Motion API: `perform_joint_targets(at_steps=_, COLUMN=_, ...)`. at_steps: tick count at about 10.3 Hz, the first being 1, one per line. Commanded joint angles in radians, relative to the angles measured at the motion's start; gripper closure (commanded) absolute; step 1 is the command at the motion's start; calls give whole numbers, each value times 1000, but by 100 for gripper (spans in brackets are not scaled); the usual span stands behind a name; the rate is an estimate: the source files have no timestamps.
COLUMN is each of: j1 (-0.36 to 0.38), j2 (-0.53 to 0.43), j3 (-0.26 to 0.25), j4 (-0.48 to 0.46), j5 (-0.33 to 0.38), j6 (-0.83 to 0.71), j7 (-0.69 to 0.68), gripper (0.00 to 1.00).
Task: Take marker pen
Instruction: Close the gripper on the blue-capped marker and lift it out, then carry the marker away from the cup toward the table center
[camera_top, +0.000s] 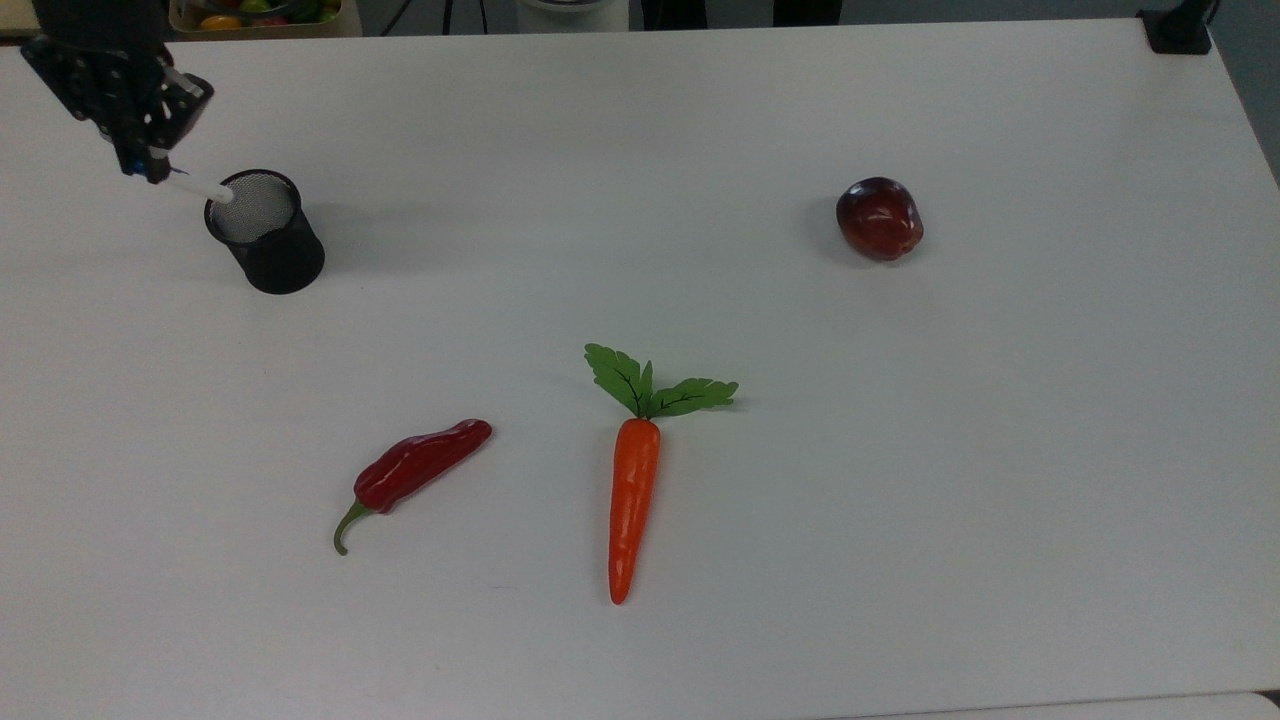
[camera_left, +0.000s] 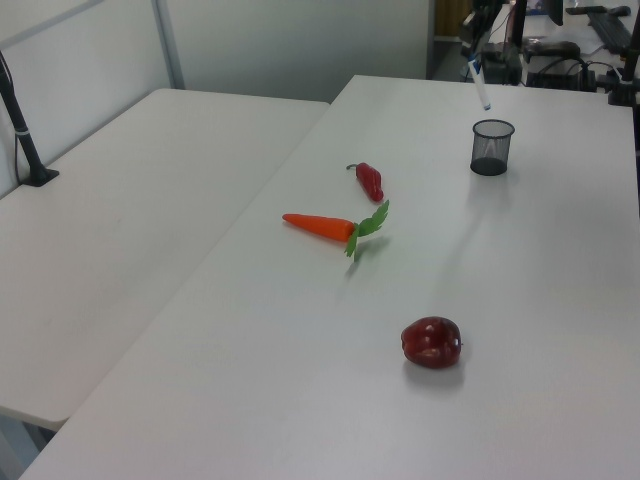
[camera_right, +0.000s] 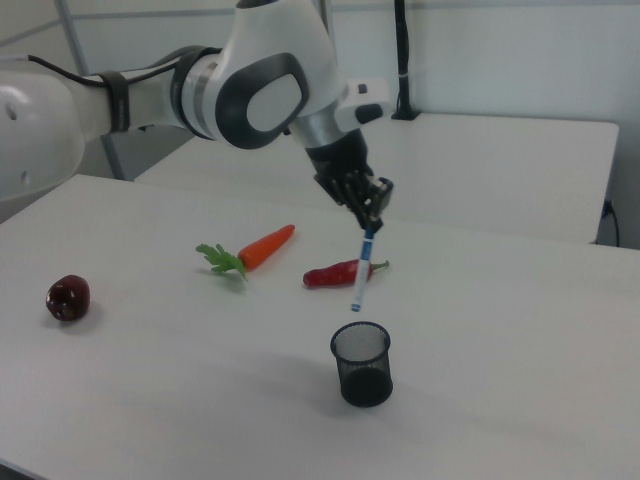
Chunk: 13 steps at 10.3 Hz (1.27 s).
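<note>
A white table (camera_top: 800, 120) spans the top view, and the white Panda arm (camera_right: 250, 90) enters from the right view's upper left. Near the bottom centre of the top view lies an orange carrot (camera_top: 633, 500) with green leaves, with a red chilli pepper (camera_top: 415, 470) toward the top view's left of it. A dark red apple (camera_top: 880, 218) sits in the upper right. A black mesh pen cup (camera_top: 266, 235) stands upright in the upper left. Above it the gripper (camera_right: 368, 212) pinches the marker pen (camera_right: 361, 272) by its blue-capped end; the pen hangs tilted, clear of the cup's rim, in the right view's centre.
</note>
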Motion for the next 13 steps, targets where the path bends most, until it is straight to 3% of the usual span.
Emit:
perform_joint_targets(at_steps=1, j1=137, j2=-18, j3=2, j4=-8, j5=10, j6=-114, j7=89, gripper=89)
perform_joint_targets(at_steps=3, j1=217, j2=-22, j3=7, j4=-39, j5=10, j6=-192, j7=128, gripper=89)
perform_joint_targets(at_steps=7, j1=309, j2=-10, j3=86, j4=-141, j5=33, j6=-227, j7=203, gripper=89)
perform_joint_targets(at_steps=10, j1=395, j2=65, j3=88, j4=-160, j5=35, j6=-222, j7=204, gripper=88)
perform_joint_targets(at_steps=13, j1=403, j2=129, j3=88, j4=-154, j5=33, j6=-145, j7=203, gripper=88)
